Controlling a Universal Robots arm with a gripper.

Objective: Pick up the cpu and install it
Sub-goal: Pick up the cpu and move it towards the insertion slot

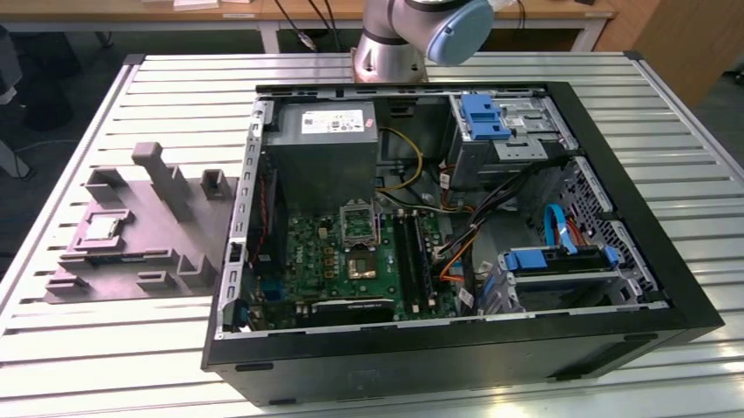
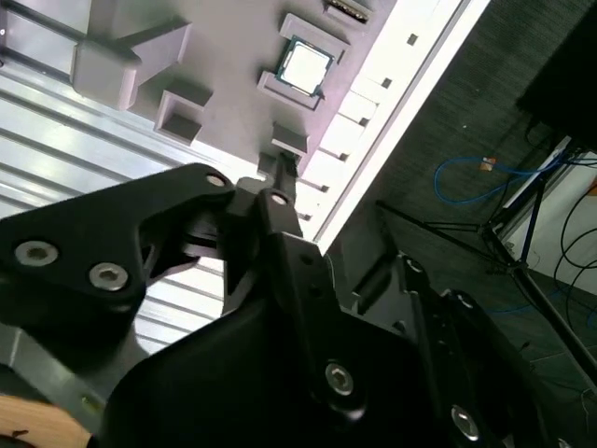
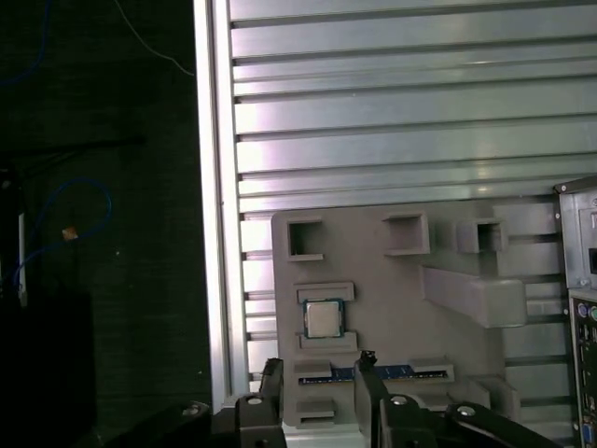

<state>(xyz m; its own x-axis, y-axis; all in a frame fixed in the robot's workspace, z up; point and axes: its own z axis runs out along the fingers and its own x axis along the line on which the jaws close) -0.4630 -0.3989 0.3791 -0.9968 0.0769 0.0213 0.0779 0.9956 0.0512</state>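
Bright glare on the slatted table (image 3: 373,103), dark floor (image 3: 93,280) beside it.

One cpu (image 3: 323,319), one grey tray (image 3: 373,280), one open computer case (image 1: 465,357).

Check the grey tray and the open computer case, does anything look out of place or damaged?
Nothing stands out. The cpu lies flat and square in its pocket on the grey tray; the computer case shows no visible damage. The open gripper holds nothing.

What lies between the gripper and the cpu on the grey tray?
In the first wrist view, a raised lip of the grey tray separates the open gripper from the cpu.
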